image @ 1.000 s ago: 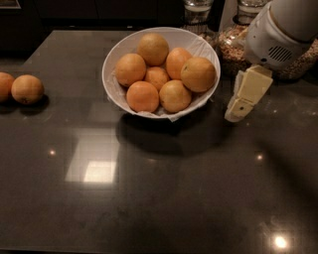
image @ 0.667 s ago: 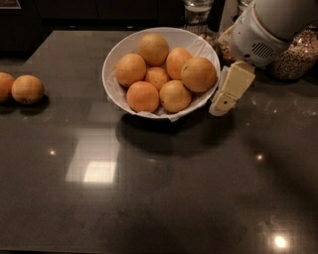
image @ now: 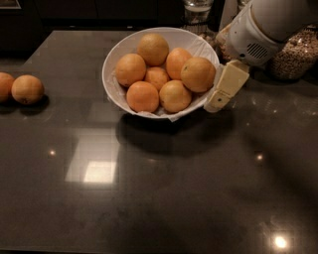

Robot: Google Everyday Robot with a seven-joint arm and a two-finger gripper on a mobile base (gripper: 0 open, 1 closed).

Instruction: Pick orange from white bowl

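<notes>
A dark, glossy countertop [image: 164, 198] fills your view, with ceiling lights reflected on it as bright spots. Near its back edge stands one white bowl [image: 112, 82], wide and shallow, with a crinkled white lining. You can count seven oranges piled in it. The orange [image: 198, 74] you are after is the large one on the bowl's right side, resting against the rim with a small dark stem dot showing on its upper left. Its six bowl-mates crowd to its left and behind it. The small orange [image: 157, 78] at the middle is half buried by the others. Two loose oranges [image: 27, 89] sit well apart from the bowl at the far left of the counter, and the outer one is cut by the frame edge. Your gripper [image: 222, 94] hangs from the white arm [image: 263, 30] at the upper right, its cream tip just beside the bowl's right rim and near the target fruit. You cannot tell whether it is open or closed. Behind the arm stand two glass jars of grain [image: 294, 54], and a clear glass [image: 197, 10] stands behind the bowl.
</notes>
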